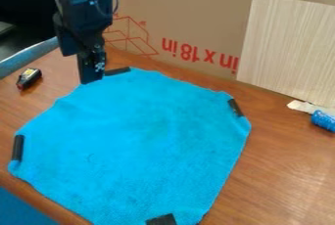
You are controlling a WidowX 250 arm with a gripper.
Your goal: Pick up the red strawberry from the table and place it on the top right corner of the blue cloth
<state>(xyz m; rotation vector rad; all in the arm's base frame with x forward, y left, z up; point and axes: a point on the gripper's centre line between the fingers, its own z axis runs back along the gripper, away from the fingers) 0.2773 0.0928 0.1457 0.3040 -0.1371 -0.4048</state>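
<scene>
The black gripper (91,75) hangs at the upper left, over the back left edge of a blue cloth (144,136). The cloth lies spread on the brown table, its corners folded or cut off and marked by black strips. One black strip (118,71) is just right of the gripper, another (235,107) at the right corner, a third (17,147) at the left corner and a black piece (161,219) at the front. Whether the gripper touches the cloth I cannot tell.
A small black and yellow object (29,78) lies on the table (288,170) at the left. Behind stands a cardboard panel (190,18) with a light wood board (291,48) against it. A blue roll-like object (323,120) and a pale scrap (306,107) lie at the right edge.
</scene>
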